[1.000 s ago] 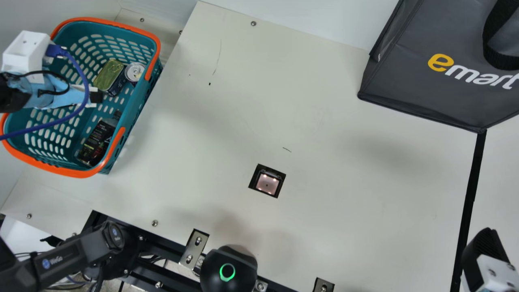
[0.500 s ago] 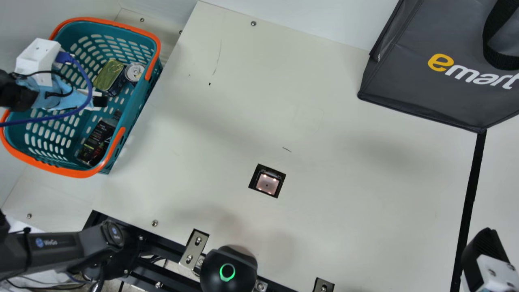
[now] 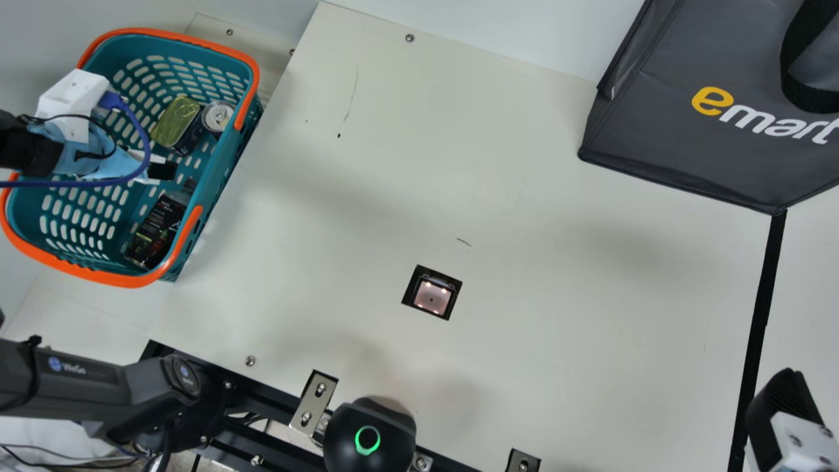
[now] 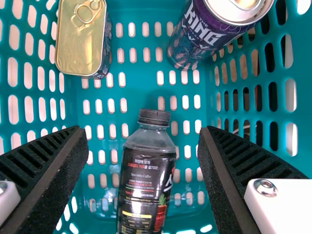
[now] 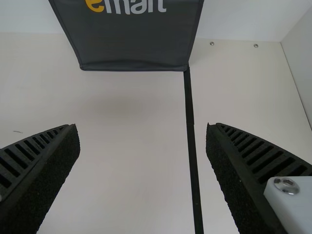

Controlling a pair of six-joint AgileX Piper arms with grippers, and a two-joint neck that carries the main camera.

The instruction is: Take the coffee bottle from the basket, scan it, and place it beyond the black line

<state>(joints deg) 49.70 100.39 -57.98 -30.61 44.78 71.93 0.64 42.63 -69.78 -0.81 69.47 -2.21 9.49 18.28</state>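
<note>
Smooth plastic was seen in the basket (image 3: 131,280) and glossy plastic in the coffee bottle (image 4: 144,183); the tin (image 4: 80,46) and can (image 4: 197,36) were topped with shiny metal, the bag (image 3: 688,154) faced in matt cloth.

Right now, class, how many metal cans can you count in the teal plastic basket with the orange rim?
2: a rectangular gold-lidded tin and, beside it, a round purple-blue drink can, both toward the far end of the basket. The left gripper may hide others.

Near the left pincer (image 3: 162,172): one basket (image 3: 118,279), one coffee bottle (image 4: 145,180), two cans (image 4: 195,39); well apart from it: one scanner (image 3: 432,297), one bag (image 3: 708,147), one black line (image 3: 761,314).
</note>
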